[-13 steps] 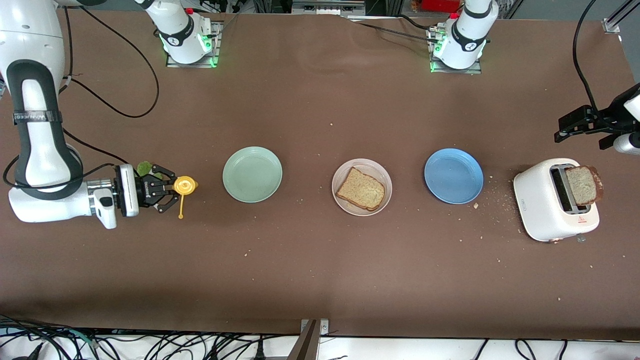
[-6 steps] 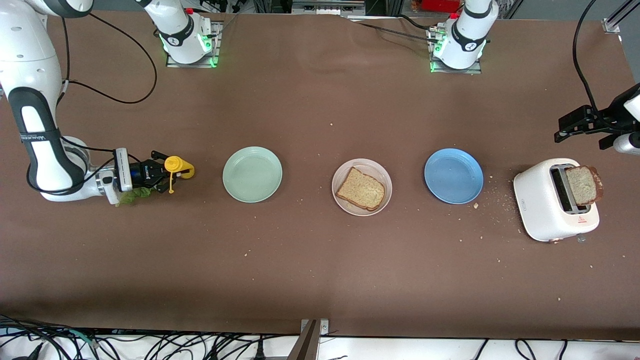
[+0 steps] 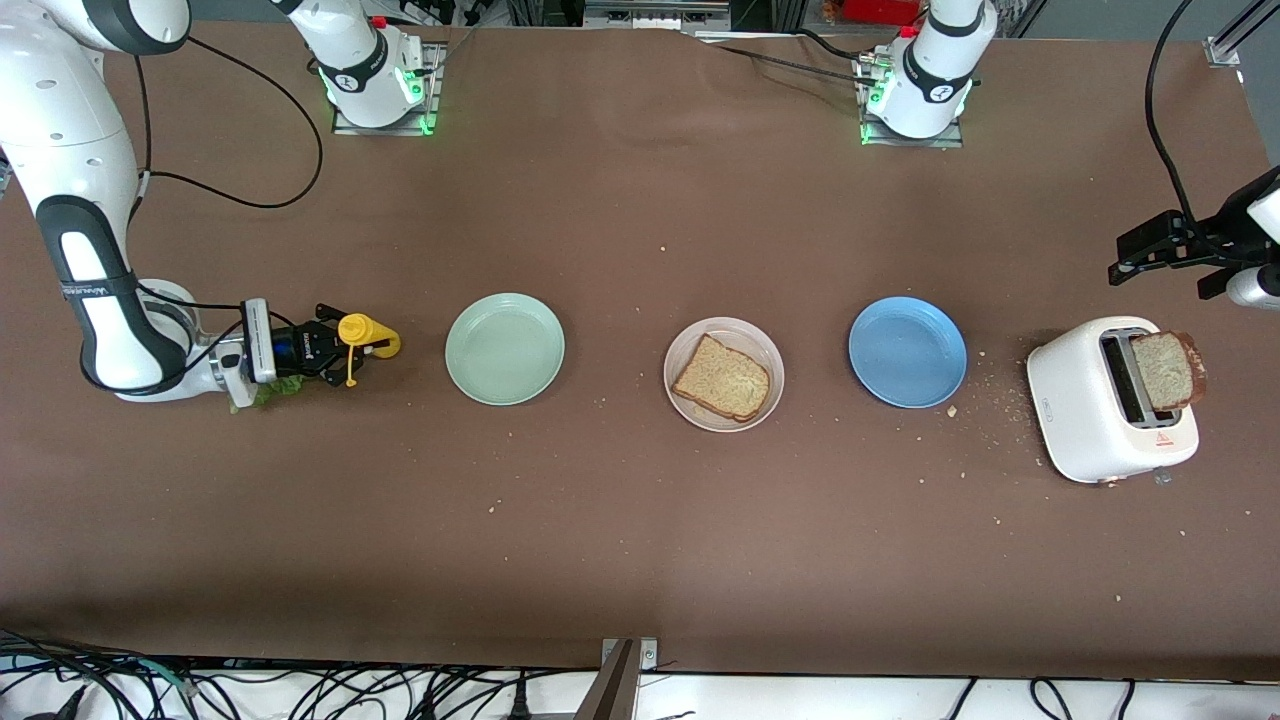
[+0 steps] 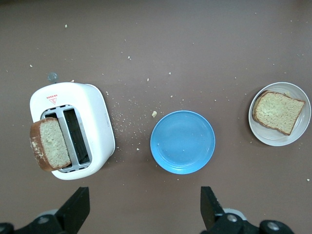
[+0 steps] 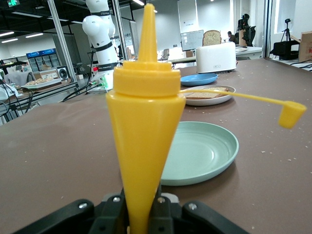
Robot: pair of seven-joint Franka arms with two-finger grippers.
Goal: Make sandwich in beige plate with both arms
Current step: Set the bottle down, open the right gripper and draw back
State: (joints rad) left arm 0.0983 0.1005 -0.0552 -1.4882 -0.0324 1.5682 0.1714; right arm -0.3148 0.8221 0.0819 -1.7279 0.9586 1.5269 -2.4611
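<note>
The beige plate (image 3: 724, 327) sits mid-table with one slice of brown toast (image 3: 722, 378) on it; both also show in the left wrist view, plate (image 4: 302, 132) and slice (image 4: 278, 111). A second slice (image 3: 1165, 368) stands up out of the white toaster (image 3: 1085, 420). A green lettuce leaf (image 3: 272, 392) lies under my right wrist. My right gripper (image 3: 335, 352) is shut on a yellow squeeze bottle (image 3: 362, 335), held low with its nozzle pointing up. My left gripper (image 3: 1165, 262) is open and empty, up over the table beside the toaster.
A blue plate (image 3: 907, 351) lies between the beige plate and the toaster. Crumbs are scattered around the toaster. The bottle's open cap (image 5: 290, 113) hangs out on its strap. Cables trail at the right arm's end.
My right arm has swung the yellow bottle lower and farther from the front camera. The lettuce now shows under the wrist. The left arm has not moved.
</note>
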